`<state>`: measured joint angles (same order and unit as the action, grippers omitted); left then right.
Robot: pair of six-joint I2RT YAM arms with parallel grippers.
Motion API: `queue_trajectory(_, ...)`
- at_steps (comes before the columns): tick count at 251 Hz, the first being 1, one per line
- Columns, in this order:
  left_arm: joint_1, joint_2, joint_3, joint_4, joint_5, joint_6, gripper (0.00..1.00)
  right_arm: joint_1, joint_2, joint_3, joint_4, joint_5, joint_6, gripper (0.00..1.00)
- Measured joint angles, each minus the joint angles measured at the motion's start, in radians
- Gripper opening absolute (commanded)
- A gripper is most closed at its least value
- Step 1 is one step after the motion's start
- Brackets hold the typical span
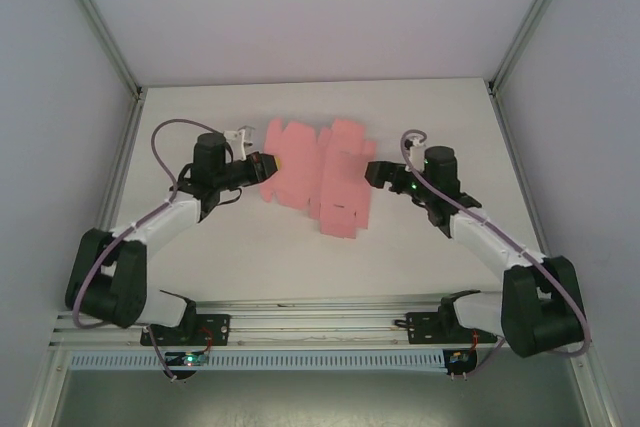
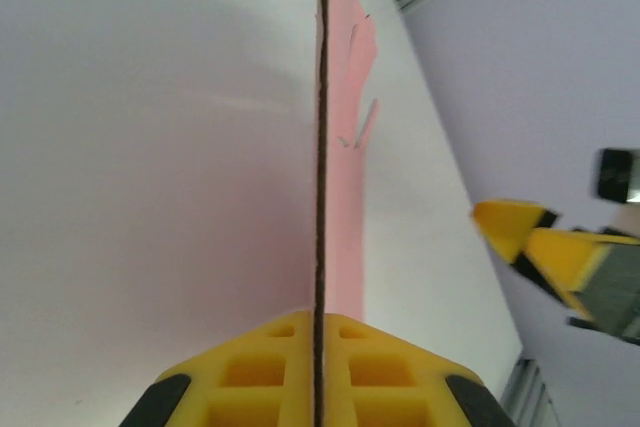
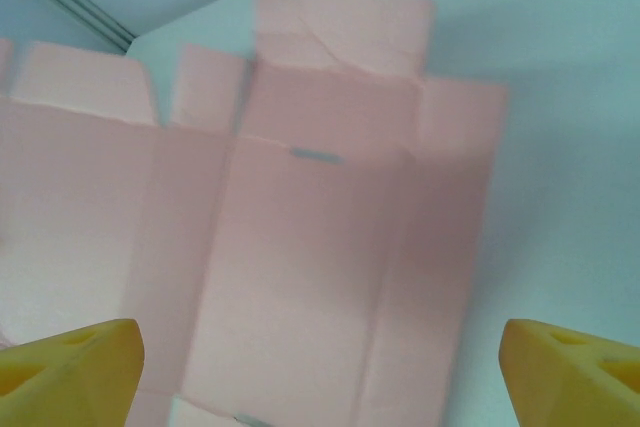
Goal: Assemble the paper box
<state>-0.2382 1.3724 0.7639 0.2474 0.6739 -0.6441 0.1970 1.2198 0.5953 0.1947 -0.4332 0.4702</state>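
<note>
Overhead, we note the paper box (image 1: 318,183) as a pink, thin-card die-cut sheet, unfolded, held up by the left gripper above the white tabletop (image 1: 430,242) between the two arms. Flaps and tabs stick out along its far and near edges, and crease lines cross it.

Left gripper (image 1: 264,165), black with yellow fingertips, sits at the sheet's left edge. From the left wrist view, its jaws are pressed together on the card (image 2: 345,147), which runs edge-on as a thin dark line straight out of the left gripper (image 2: 318,327).

Right gripper (image 1: 372,173) sits just beside the sheet's right edge. From the right wrist view, we see the right gripper (image 3: 320,367) with its jaws wide apart and nothing between them. One yellow tip is over the pink card (image 3: 300,247), the other over bare white table. Neither tip touches the card.
</note>
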Motion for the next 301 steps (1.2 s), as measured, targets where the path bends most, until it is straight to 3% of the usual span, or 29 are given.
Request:
queue_trajectory(78,-0.061,-0.172,0.0,0.007,0.016,-0.064,0.0,-0.071,-0.093,-0.129,0.042,-0.123,0.032,0.89)
queue_trajectory(133,-0.098,-0.286,0.0,-0.006,0.013,-0.07,0.0,-0.11,-0.101,-0.158,0.183,-0.269,0.117,0.8)
queue_trajectory(148,-0.101,-0.317,0.0,-0.013,0.003,-0.068,0.0,-0.11,-0.105,-0.173,0.222,-0.304,0.135,0.76)
queue_trajectory(180,-0.102,-0.366,-0.001,-0.016,-0.014,-0.068,0.0,-0.114,-0.108,-0.182,0.271,-0.357,0.172,0.58)
queue_trajectory(301,-0.103,-0.416,-0.034,-0.041,-0.092,-0.064,0.0,-0.123,-0.19,-0.198,0.452,-0.478,0.295,0.4)
